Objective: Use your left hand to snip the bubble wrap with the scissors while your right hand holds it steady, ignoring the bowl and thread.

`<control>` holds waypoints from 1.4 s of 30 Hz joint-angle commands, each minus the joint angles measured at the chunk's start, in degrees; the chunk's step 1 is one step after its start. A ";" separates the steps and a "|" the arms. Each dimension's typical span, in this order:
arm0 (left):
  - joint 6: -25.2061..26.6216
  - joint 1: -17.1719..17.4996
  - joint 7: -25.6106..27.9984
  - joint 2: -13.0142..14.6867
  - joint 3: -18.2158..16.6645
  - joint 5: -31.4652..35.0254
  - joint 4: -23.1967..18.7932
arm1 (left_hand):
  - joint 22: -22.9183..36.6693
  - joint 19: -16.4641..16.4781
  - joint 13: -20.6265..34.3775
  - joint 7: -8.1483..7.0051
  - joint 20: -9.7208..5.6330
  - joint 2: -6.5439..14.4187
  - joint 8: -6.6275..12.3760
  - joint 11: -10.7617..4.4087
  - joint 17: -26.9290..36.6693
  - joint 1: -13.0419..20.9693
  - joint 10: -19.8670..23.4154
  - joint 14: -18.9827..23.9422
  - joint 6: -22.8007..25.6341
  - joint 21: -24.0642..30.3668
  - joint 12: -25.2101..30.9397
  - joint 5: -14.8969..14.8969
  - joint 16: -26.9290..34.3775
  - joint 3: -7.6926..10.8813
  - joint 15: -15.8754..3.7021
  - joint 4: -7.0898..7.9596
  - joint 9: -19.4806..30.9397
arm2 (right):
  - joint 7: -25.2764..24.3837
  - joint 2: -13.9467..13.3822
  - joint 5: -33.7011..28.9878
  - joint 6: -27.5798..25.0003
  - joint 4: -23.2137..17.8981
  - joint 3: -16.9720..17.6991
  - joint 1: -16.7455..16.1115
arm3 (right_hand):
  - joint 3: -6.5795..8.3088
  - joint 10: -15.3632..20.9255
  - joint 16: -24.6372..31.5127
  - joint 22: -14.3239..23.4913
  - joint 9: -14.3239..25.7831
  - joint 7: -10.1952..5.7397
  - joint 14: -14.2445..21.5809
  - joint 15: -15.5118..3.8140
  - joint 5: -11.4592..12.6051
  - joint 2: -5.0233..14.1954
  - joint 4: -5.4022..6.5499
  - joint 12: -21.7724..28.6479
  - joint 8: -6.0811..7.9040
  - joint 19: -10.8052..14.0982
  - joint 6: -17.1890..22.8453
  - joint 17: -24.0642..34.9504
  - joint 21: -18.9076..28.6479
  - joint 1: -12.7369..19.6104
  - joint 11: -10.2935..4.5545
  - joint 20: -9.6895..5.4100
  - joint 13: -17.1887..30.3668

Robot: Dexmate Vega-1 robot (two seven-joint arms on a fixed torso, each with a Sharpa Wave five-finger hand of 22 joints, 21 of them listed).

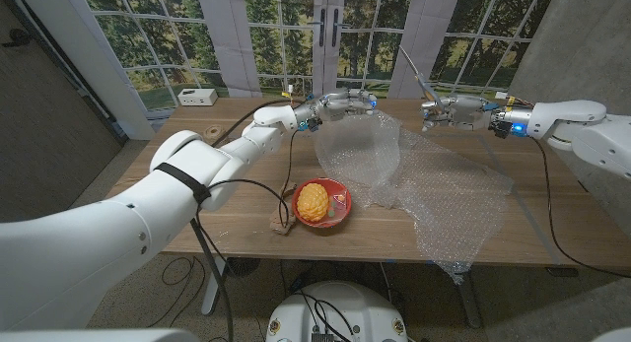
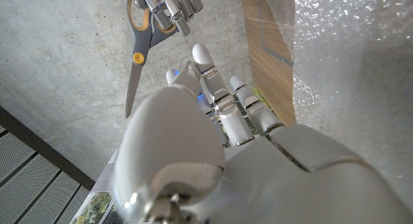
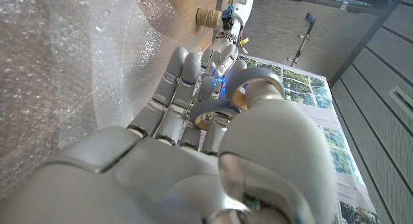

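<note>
Nearest me, by the front edge of the wooden table [image 1: 227, 199], sits a red bowl [image 1: 342, 199] holding something yellow-orange. I leave it alone. Behind and to its right spreads a large sheet of clear bubble wrap [image 1: 434, 184]. It covers the right half of the table, and one corner hangs over the front edge.

At the far side, the wrap rises into a crumpled hump up to my left hand [image 1: 340, 103]. In the left wrist view those fingers reach out side by side with the wrap just beside them. I cannot tell whether they pinch it.

My right hand [image 1: 455, 109] hovers to the right of the left one, above the wrap's far edge. It grips grey metal scissors [image 2: 133, 75] with grey-and-orange handles, the thumb through one loop. The blades look closed, and their long axis points up and away from the sheet, tilted toward my left side.

So the scissors are in the hand opposite the one the task names, and the left hand is the one at the wrap. Before any cut, the blades would need to open and turn down toward the sheet.

A spool of tan twine [image 3: 206, 17] stands at the far left of the table.
</note>
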 commanded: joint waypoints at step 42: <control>-1.56 1.99 -1.74 1.91 -1.53 -1.12 -0.32 | 0.18 -0.46 0.21 0.31 -3.00 -0.06 -0.01 -0.10 0.44 0.00 0.53 -0.02 0.50 -0.11 -0.22 -0.17 -0.29 0.26 -3.38 -0.28 0.18 | 5.66 6.59 9.94 -1.22 2.31 2.42 -2.59 | -18.98 8.46 -8.30 -10.28 -7.64 3.06 -0.93 -6.75 4.22 -14.05 9.47 2.49 -12.13 0.16 -9.07 0.35 0.80 -21.79 -4.45 5.76 -0.21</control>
